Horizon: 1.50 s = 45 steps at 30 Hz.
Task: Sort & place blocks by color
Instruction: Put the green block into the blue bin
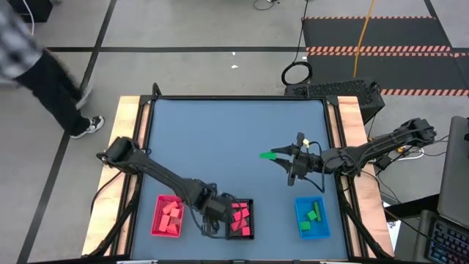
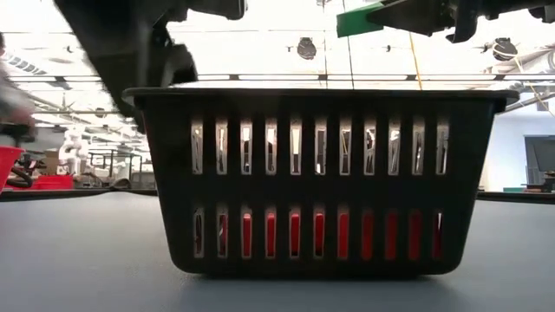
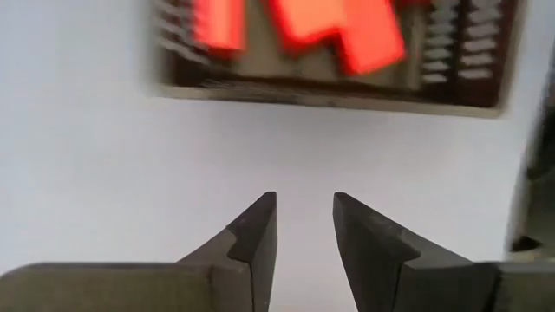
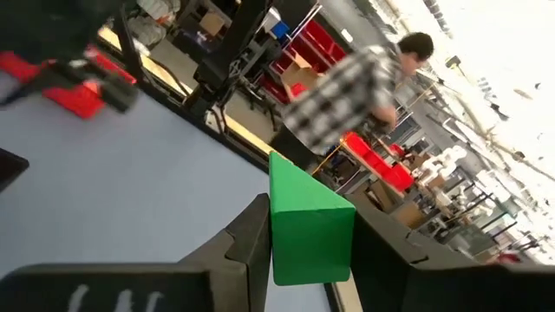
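- My right end effector (image 1: 281, 155) is up off the table (image 1: 220, 139), right of centre, clamped on a green wedge-shaped block (image 1: 268, 155); its wrist camera shows the block (image 4: 308, 232) pinched between both fingers.
- From the low camera that green block (image 2: 359, 19) sits high in the air, above the far rim of the black tray (image 2: 316, 182).
- My left end effector (image 1: 212, 222) is at the near edge of the table, just beside the black tray (image 1: 250, 218) — on its left side in the overhead view.
- Its fingers (image 3: 253, 243) stand a narrow gap apart with nothing between them, only bare table surface under them; the black tray (image 3: 486, 61) lies just ahead.
- The bright pink-red blocks (image 1: 241, 218) lie in the black tray — through the slots I see red low down (image 2: 295, 234).
- The salmon-pink blocks (image 1: 172, 217) fill the red tray (image 1: 157, 218), at the near left.
- Several green blocks (image 1: 313, 215) lie in the blue tray (image 1: 301, 220), at the near right, below the right arm.
- A person in a checked shirt (image 4: 347, 91) stands beyond the table; overhead, their legs and shoes (image 1: 66, 95) show on the floor at far left.
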Each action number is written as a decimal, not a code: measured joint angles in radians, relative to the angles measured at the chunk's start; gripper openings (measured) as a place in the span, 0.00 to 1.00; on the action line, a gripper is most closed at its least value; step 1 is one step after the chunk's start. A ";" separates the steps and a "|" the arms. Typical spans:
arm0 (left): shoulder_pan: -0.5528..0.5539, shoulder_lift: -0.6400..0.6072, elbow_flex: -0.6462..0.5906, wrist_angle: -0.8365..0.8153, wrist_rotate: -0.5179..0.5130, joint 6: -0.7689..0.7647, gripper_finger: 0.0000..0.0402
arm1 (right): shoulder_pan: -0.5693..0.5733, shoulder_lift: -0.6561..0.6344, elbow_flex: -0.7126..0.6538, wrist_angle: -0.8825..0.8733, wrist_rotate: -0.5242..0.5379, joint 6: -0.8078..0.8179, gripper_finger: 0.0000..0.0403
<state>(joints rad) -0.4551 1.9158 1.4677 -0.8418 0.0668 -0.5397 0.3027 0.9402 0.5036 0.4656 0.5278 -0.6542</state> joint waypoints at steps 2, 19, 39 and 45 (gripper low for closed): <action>0.021 -0.048 0.000 -0.058 -0.086 0.022 0.29 | 0.000 -0.021 0.000 -0.035 -0.001 0.043 0.28; 0.380 -0.202 -0.043 0.333 -0.402 0.513 0.29 | 0.018 -0.071 0.000 -0.511 -0.265 0.621 0.28; 0.498 -0.199 -0.329 1.152 -0.092 0.654 0.29 | 0.175 -0.265 0.000 -0.849 -0.766 1.519 0.28; 0.497 -0.206 -0.329 1.160 -0.066 0.715 0.29 | 0.229 -0.242 0.000 -0.917 -0.769 1.758 0.28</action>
<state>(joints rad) 0.0420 1.7100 1.1389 0.3181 0.0010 0.1753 0.5322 0.6980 0.5037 -0.4514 -0.2413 1.1036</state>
